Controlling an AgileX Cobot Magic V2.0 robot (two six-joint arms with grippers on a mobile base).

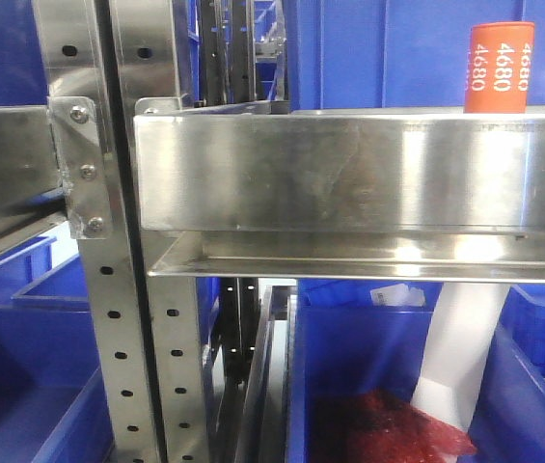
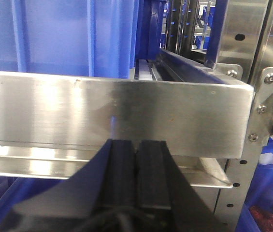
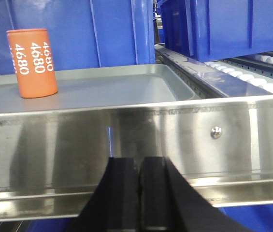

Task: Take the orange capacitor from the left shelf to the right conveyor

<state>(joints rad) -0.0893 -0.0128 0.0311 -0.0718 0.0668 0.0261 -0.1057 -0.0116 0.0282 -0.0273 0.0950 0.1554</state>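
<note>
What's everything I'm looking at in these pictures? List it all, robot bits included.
orange capacitor: one, orange with white "4680", standing upright on the shelf tray, clear of both grippers.
steel shelf: two spans, silver, either side of the posts.
perforated posts: at least two, silver, upright at the left of the front view.
blue bins: several, blue, behind and below the shelf.
red crinkly material: one heap, red, in a lower bin.
white strip: one, white, running down into that bin.
white rollers: at least two rows, white, right of the tray.
left gripper: one, black, jaws shut, facing a shelf lip.
right gripper: one, black, jaws shut, below the capacitor's shelf lip.
</note>
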